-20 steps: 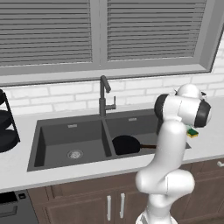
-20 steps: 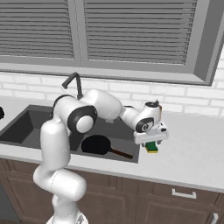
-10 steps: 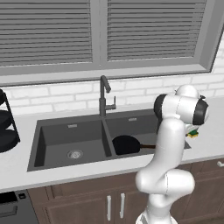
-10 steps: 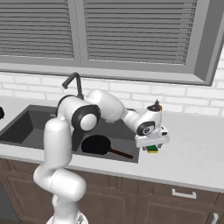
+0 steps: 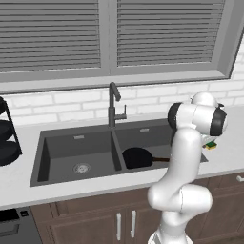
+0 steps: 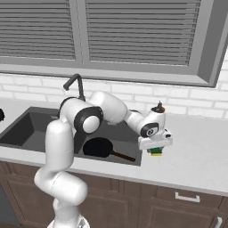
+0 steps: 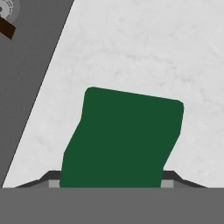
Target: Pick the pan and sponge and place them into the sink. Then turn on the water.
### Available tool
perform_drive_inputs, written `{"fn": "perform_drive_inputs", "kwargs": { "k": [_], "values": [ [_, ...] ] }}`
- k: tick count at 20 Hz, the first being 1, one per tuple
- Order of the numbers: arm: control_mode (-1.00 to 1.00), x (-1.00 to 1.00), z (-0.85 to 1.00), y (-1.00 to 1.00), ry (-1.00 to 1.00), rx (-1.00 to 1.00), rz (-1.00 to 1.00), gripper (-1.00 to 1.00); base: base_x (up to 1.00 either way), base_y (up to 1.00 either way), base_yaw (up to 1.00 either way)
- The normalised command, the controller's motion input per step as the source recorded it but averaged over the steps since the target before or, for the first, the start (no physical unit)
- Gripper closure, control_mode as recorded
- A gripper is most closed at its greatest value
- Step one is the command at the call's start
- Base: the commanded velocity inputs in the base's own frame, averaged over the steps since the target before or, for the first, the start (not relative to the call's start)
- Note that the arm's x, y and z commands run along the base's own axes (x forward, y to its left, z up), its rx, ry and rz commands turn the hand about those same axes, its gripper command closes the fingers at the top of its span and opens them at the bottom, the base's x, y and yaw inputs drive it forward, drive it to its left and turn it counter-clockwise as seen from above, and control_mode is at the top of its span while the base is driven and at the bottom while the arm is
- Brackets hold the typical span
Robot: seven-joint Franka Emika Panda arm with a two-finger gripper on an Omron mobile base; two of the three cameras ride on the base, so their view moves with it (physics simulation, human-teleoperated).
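The sponge [image 7: 122, 140] is a small block, dark green on top with a yellow body under it. It lies on the white counter [image 6: 196, 151] just right of the sink [image 5: 71, 152], at the centre right of the right base view [image 6: 156, 152] and at the right edge of the left base view [image 5: 211, 145], where the arm hides part of it. In the hand view its green top fills the lower middle of the frame, and its near end is cut off at the bottom.

The pan [image 6: 99, 147], round, black and shallow, lies in the right basin with its thin handle pointing right; in the left base view [image 5: 137, 157] the arm hides the handle's end.

The gripper [image 6: 155, 143] sits low over the sponge. Its fingertips [image 7: 168, 177] stand at either side of the sponge at the bottom of the hand view, but whether they press on it cannot be told.

Half a second ago the gripper stood in almost the same place over the sponge. Pan and sponge have not moved.
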Motion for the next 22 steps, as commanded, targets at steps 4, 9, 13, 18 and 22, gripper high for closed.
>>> {"fn": "perform_drive_inputs", "kwargs": {
  "k": [4,9,13,18,22],
  "values": [
    [-1.0,0.01,-0.01,0.07,0.0,-0.01,0.03,1.0,0.0,0.0,0.0],
    [-1.0,-0.01,0.19,0.38,0.0,0.06,0.19,1.0,0.0,0.0,0.0],
    [-1.0,-0.02,0.3,0.51,0.0,0.08,0.22,1.0,0.0,0.0,0.0],
    [-1.0,0.0,0.07,0.97,0.02,0.0,0.2,1.0,0.0,0.0,0.0],
    [-1.0,0.01,0.0,0.98,0.11,0.0,0.2,1.0,0.0,0.0,0.0]
  ]
}}
